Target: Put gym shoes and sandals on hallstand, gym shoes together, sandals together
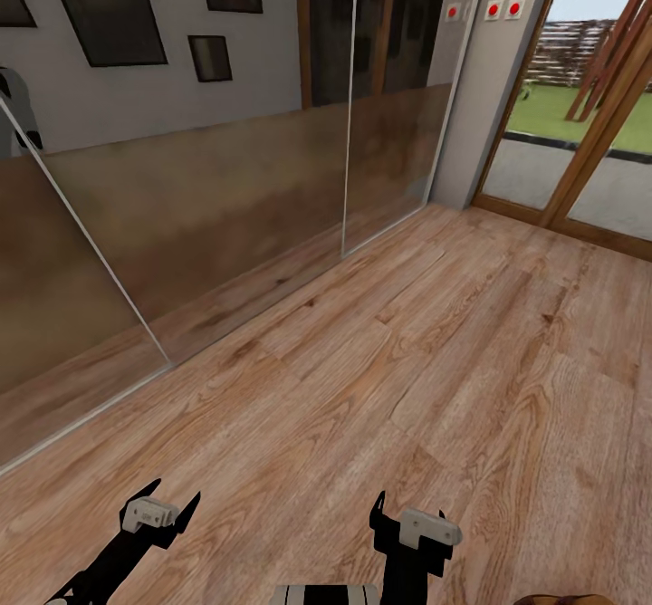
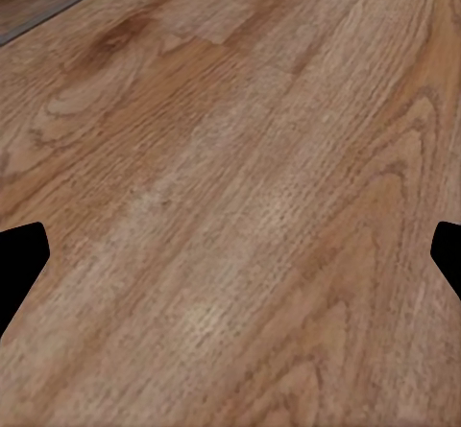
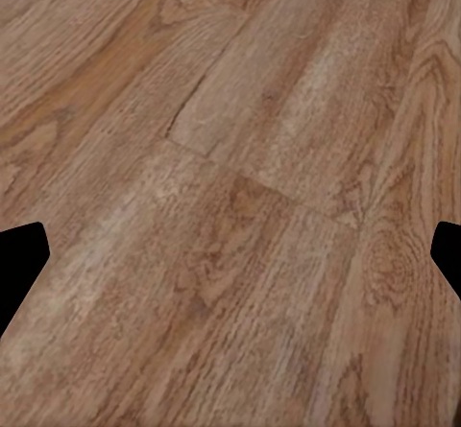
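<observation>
Both the left gripper [image 1: 161, 496] and right gripper [image 1: 412, 510] hang wide and empty over the corridor floor [image 1: 407, 360], probably ready while travelling.

The corridor floor [image 1: 407, 360] of brown planks is seen running to mirrored sliding panels [image 1: 226, 206] and a glazed door [image 1: 580, 161]. Both pincers, left [image 1: 161, 505] and right [image 1: 412, 523], are held low with fingers parted.
</observation>
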